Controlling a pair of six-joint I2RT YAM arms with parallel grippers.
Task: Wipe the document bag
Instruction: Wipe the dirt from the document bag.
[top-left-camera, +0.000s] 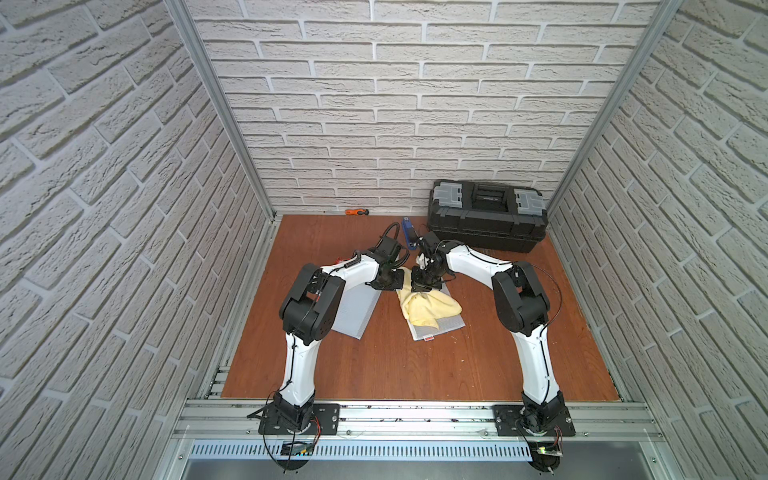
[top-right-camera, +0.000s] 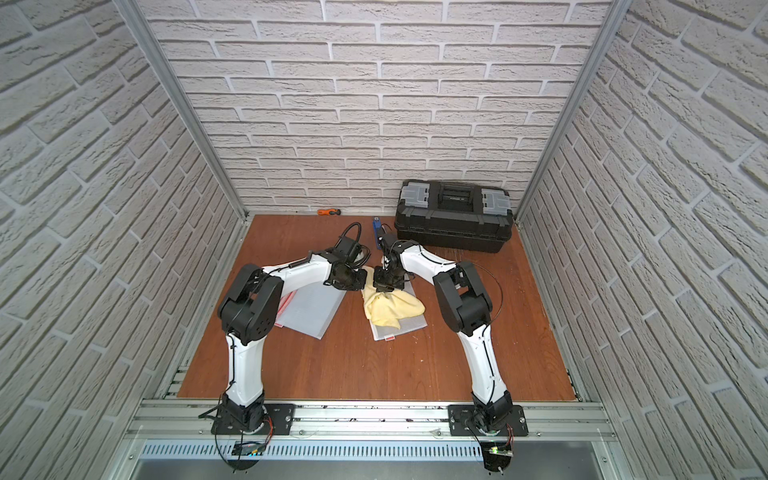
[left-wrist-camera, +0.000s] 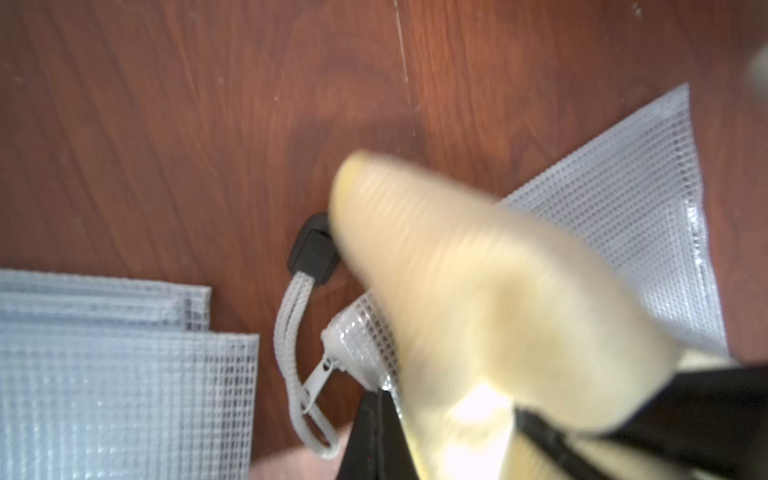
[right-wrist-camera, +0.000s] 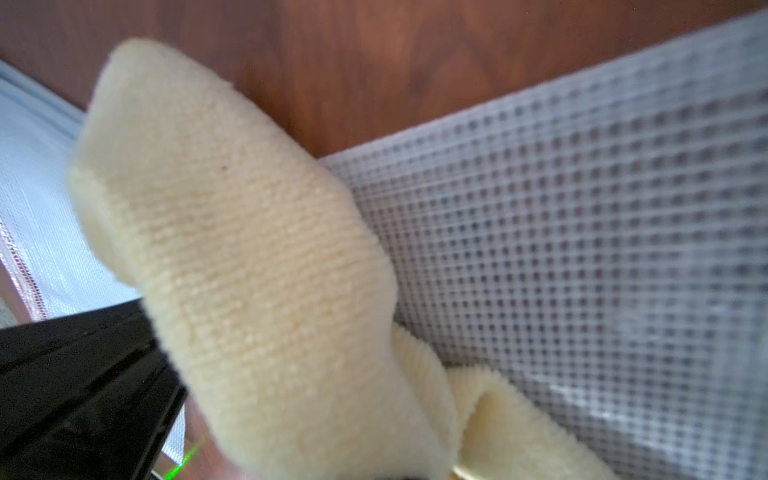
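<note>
The yellow cloth lies on the document bag; toolbox shut.

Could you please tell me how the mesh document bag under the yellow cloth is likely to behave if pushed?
The document bag looks thin and sheet-like, so it would probably flop if lifted by an edge. Its glossy plastic skin on the smooth wooden table suggests it may slide under a push.
</note>
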